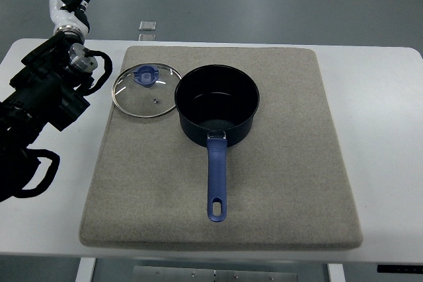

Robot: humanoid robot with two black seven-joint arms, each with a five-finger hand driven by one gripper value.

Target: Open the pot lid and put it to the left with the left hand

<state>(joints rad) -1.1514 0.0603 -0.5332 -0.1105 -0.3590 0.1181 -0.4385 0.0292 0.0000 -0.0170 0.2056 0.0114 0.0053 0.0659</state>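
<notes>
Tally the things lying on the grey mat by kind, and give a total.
Pot: 1, dark blue, open, long handle pointing toward the robot.
Glass lid: 1, blue knob, flat on the mat left of the pot.
Total: 2

Even overhead light, soft shadows, sharp focus.

A dark blue pot (217, 104), clear lid (147, 90) with blue knob (146, 75), grey mat (277, 163), white table (383, 130).
</notes>
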